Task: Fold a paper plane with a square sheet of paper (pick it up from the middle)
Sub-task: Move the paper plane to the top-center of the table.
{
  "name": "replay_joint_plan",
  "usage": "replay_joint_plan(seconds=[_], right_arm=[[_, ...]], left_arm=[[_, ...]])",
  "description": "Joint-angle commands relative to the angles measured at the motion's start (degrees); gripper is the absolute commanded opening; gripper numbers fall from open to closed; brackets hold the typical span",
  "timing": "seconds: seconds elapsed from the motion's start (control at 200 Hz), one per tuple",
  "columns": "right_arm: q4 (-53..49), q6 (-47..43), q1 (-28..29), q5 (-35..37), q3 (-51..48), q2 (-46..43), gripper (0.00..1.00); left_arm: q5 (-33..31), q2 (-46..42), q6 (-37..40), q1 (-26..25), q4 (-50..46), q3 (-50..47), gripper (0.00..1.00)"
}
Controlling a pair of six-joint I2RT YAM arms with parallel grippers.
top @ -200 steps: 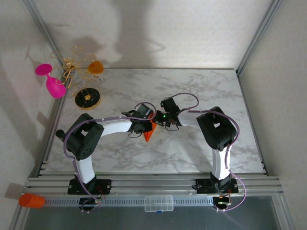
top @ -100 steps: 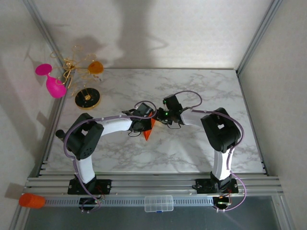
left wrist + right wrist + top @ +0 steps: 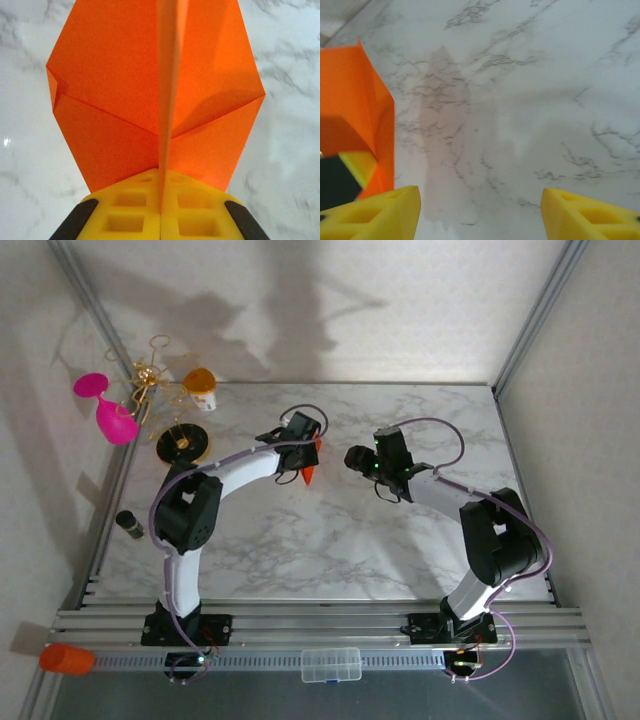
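The square sheet of paper is folded into an orange paper plane, a pointed dart with a centre crease. My left gripper is shut on that crease and holds the plane above the marble table. In the left wrist view the yellow fingers pinch the upright keel while the paper plane spreads its wings to both sides. My right gripper stands open just right of the plane, apart from it. From the right wrist, the paper plane lies at the left edge, and the right gripper holds nothing.
At the back left stand a pink goblet, a gold wire stand, an orange-and-white cup and a black-and-gold disc. A small dark cylinder lies at the left edge. An orange cylinder and a clear box sit on the front rail.
The right gripper opened, let go of the paper and drew off to the right. The left arm carried the plane toward the back of the table.
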Motion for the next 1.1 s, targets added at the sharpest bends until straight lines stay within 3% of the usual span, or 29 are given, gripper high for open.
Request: replay_joint_plan(seconds=[0.0, 0.24, 0.441, 0.736, 1.096], right_arm=[[0.7, -2.7, 0.0, 4.2, -1.4, -1.2, 0.7], [3.9, -6.1, -0.1, 7.7, -4.5, -4.7, 0.87], [4.0, -6.1, -0.1, 7.9, -5.1, -5.2, 0.88], [4.5, -4.8, 0.0, 6.5, -6.3, -5.1, 0.88], [4.7, -4.3, 0.0, 5.3, -6.4, -4.4, 0.87]], left_arm=[[-3.9, 5.3, 2.5, 0.2, -4.2, 5.6, 0.06], [-6.2, 13.0, 4.8, 0.2, -8.3, 13.7, 0.08], [-6.4, 15.5, 5.1, 0.2, -9.0, 16.4, 0.1], [-6.9, 17.3, 5.1, 0.0, -9.5, 17.7, 0.24], [-8.3, 19.9, 5.7, -0.7, -11.0, 18.8, 0.34]])
